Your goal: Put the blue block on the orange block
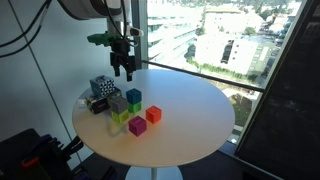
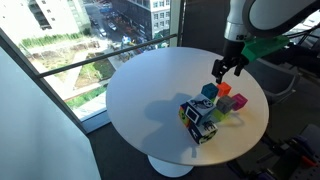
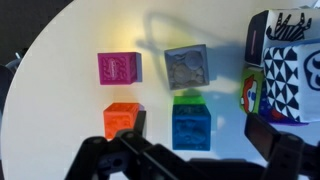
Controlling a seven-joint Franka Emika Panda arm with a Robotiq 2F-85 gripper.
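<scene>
Gripper (image 1: 123,72) spread wide, clasping nothing, poised in the air above the cluster of cubes on the round white table (image 1: 190,110). On the tabletop in the wrist view, the blue block (image 3: 190,127) just beside the orange block (image 3: 122,120), near yet apart, with a green cube (image 3: 186,100) directly under it and a magenta cube (image 3: 120,68) beyond the orange.

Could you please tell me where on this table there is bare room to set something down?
The round white table is bare from the small orange-red cube across to the window-side rim. It is crowded where the small teal-blue cube, grey cube, magenta cube, yellow-green cube and black-and-white patterned cube cluster beneath the open hand.
</scene>
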